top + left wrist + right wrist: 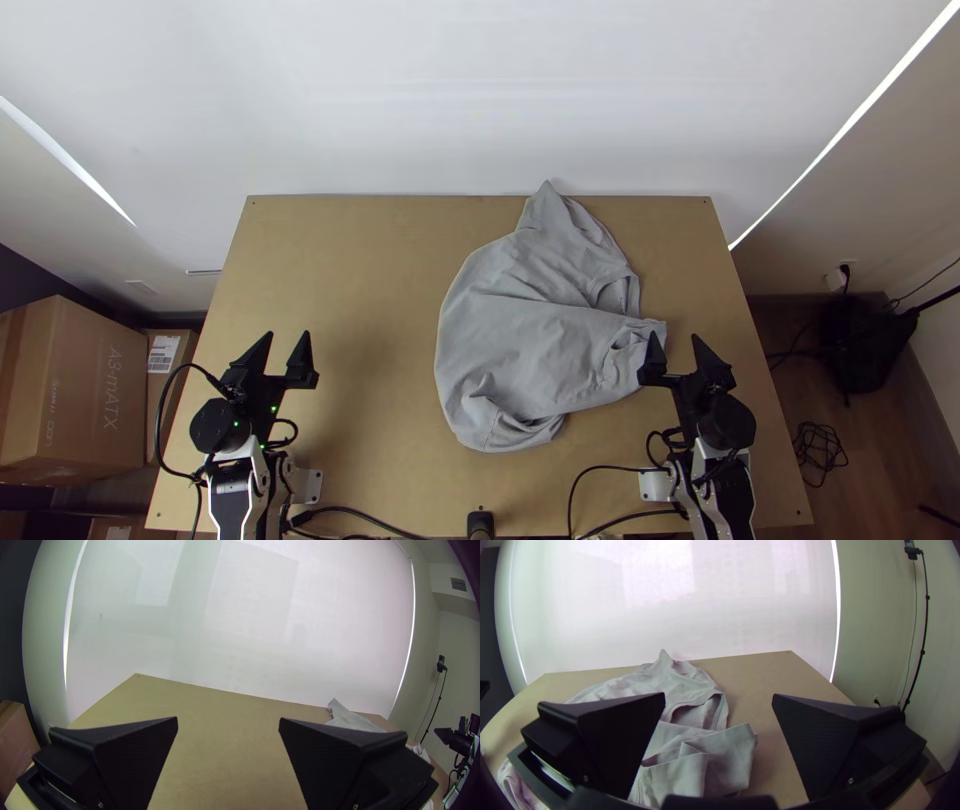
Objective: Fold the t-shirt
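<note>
My left end effector and right end effector gape at nine and three o'clock. Rumpled grey t-shirt at one; printed box at nine.

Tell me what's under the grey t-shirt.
The bunched t-shirt rests on the wooden table, whose surface shows to either side of it. Anything beneath the folds is covered, so I can't tell if something else is there.
</note>
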